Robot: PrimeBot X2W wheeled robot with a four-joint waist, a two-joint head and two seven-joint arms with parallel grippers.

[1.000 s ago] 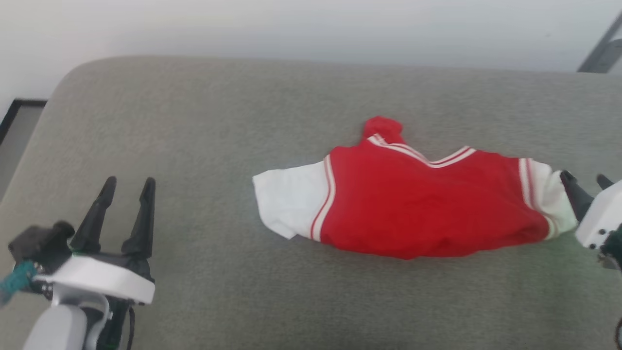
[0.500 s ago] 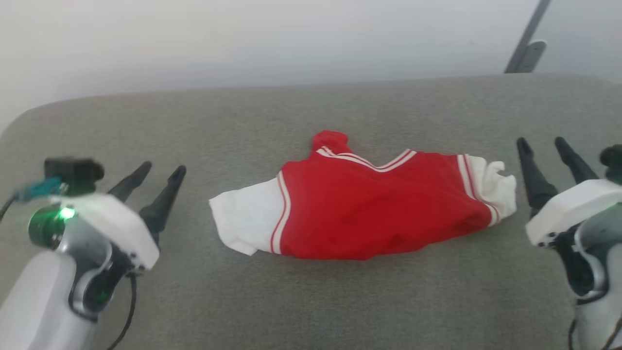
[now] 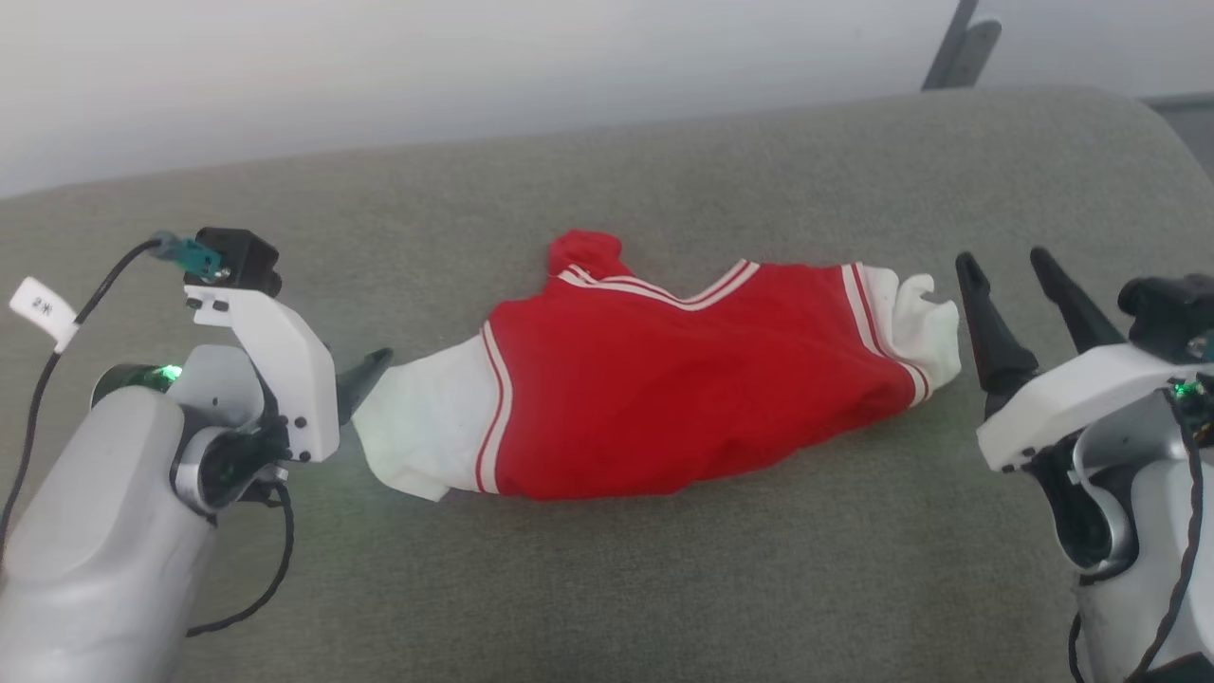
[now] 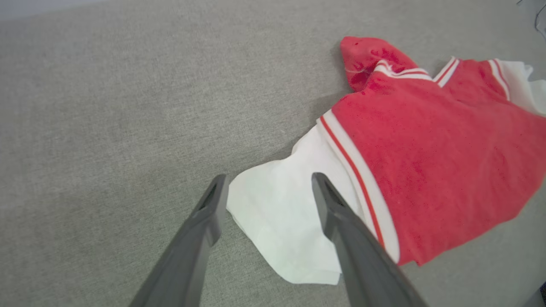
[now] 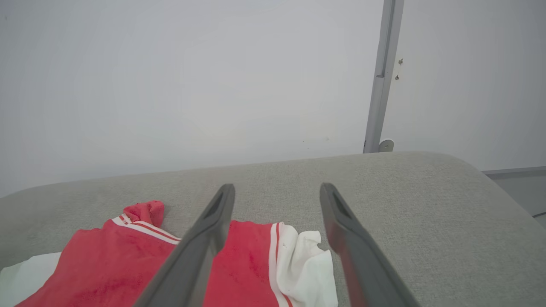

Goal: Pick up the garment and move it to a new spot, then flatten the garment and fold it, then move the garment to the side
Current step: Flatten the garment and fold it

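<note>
On grey cushion [image 3: 569, 588], garment [image 3: 664, 398] lies between left end effector [image 4: 269, 179] and right end effector [image 3: 1003, 258], both spread.

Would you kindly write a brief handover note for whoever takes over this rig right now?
Garment: the red jersey T-shirt with white sleeves lies bunched and unfolded on the grey fabric cushion.
Left gripper: open, fingers framing one white sleeve end; contact unclear.
Right gripper: open, empty, beside the other white sleeve.
Done: nothing evident; neither gripper holds the shirt.
Remaining: grasp, relocate, flatten, fold, move aside.
</note>
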